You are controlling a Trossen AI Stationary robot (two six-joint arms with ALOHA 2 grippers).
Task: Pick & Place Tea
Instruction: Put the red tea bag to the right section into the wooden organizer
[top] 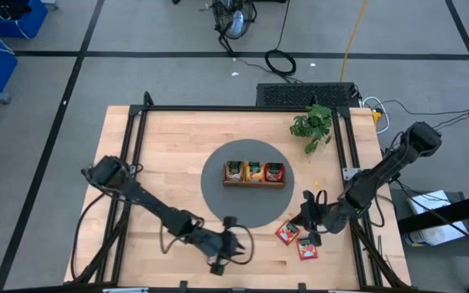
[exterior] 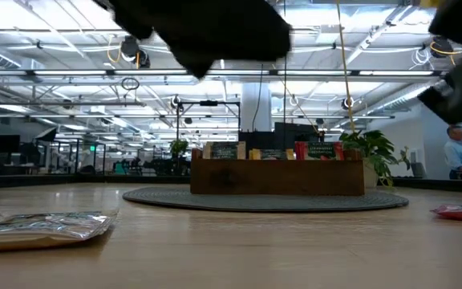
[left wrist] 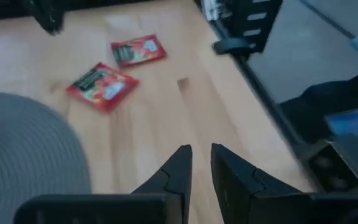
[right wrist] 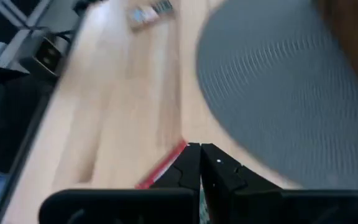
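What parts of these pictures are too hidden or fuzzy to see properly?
- Words on the sachets in the brown wooden three-compartment tray: too small in the high view.
- Red tea sachet at the right gripper: mostly hidden by its shut fingers and blurred in the right wrist view.
- Both arms in the low view: only dark blurs cut off by the top edge.
- Crinkly silver packet: blurred in the low view, label unreadable.
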